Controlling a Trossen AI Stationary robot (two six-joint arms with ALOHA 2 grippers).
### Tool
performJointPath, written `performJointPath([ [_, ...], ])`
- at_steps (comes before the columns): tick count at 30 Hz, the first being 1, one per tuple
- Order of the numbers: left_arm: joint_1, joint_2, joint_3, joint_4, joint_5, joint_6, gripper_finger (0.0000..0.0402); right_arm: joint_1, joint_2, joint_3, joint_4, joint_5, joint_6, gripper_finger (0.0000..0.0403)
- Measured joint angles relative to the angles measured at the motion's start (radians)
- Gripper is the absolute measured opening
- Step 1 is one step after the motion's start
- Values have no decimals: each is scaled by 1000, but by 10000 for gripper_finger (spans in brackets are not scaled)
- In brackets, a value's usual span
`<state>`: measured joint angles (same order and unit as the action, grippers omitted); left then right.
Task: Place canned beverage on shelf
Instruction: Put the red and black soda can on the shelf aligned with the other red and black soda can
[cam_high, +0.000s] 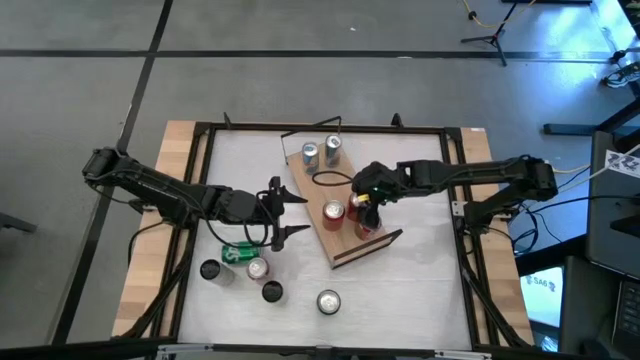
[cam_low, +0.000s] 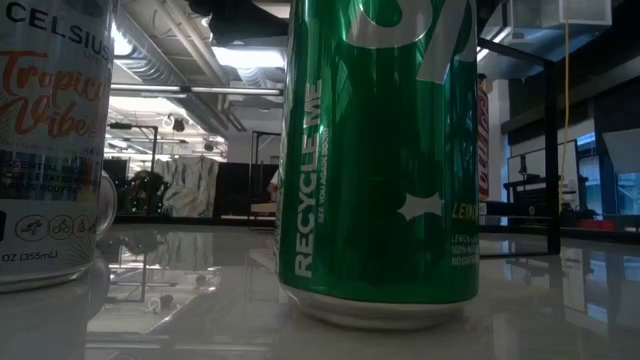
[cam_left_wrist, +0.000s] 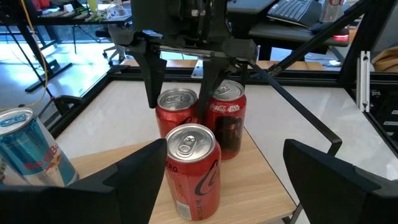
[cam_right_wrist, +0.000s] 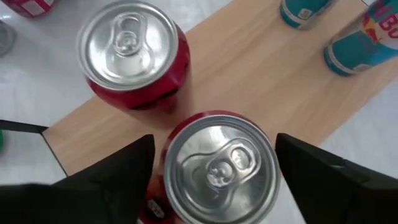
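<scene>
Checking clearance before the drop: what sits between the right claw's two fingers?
In the right wrist view, an upright red aluminium can with a silver pull-tab lid stands between the right claw's fingers, over the light-wood shelf board.

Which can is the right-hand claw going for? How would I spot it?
Find the long light-wood shelf board lying slantwise on the white table. Red drink cans stand near its dark-rimmed end; yours is the silver-topped red can directly under the right gripper.

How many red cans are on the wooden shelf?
3, clustered near the shelf's dark-rimmed end: one red can toward the left arm, a second red can and a Coca-Cola can behind it. None seems hidden.
</scene>
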<state>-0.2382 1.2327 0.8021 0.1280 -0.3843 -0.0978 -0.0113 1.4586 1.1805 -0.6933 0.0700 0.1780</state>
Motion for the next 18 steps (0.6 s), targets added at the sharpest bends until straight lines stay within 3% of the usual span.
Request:
performJointPath([
  [8,0,0,0,0,0,0,311,-3,-2,2,3,-27,-24,246],
  [18,0,0,0,0,0,0,311,-2,-2,2,8,-89,-127,251],
])
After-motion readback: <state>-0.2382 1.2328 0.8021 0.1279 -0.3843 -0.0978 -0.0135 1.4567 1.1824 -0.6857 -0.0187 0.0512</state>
